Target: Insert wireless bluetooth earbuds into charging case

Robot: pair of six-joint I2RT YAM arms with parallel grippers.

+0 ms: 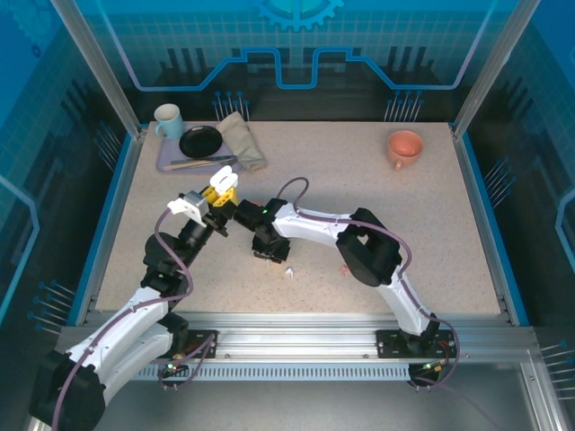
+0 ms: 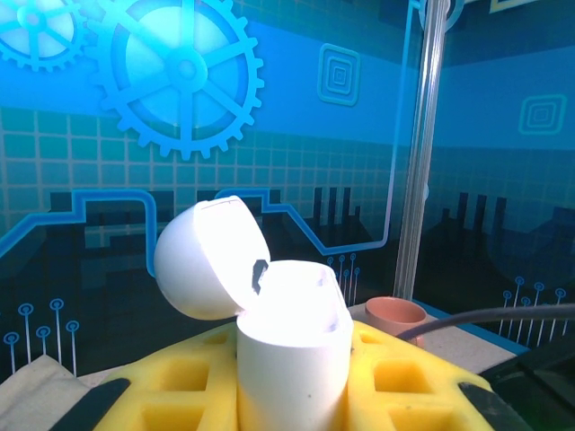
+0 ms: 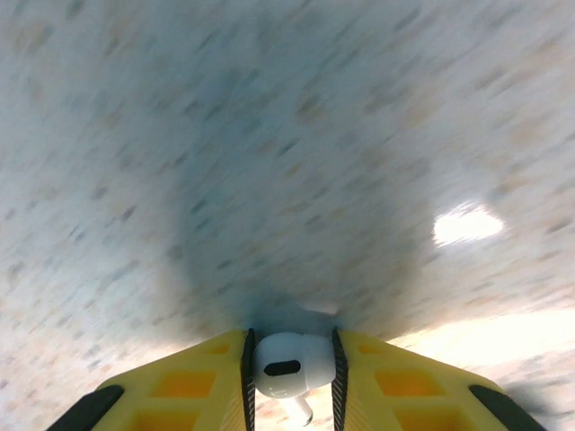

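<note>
The metal rail along the front of the speckled surface (image 1: pixel 386 215) carries both arms. The left hand (image 2: pixel 292 409) is raised off the surface and clamped on the base of a white case (image 2: pixel 292 350). The case stands upright with its lid (image 2: pixel 208 260) hinged back to the left. The right hand (image 3: pixel 289 373) points down at the middle of the surface, its yellow fingers (image 3: pixel 189 386) closed on a white earbud (image 3: pixel 286 364) with the stem pointing down. In the top view, a loose earbud (image 1: pixel 289 271) lies just right of that hand, and a pink earbud (image 1: pixel 344 268) lies farther right.
</note>
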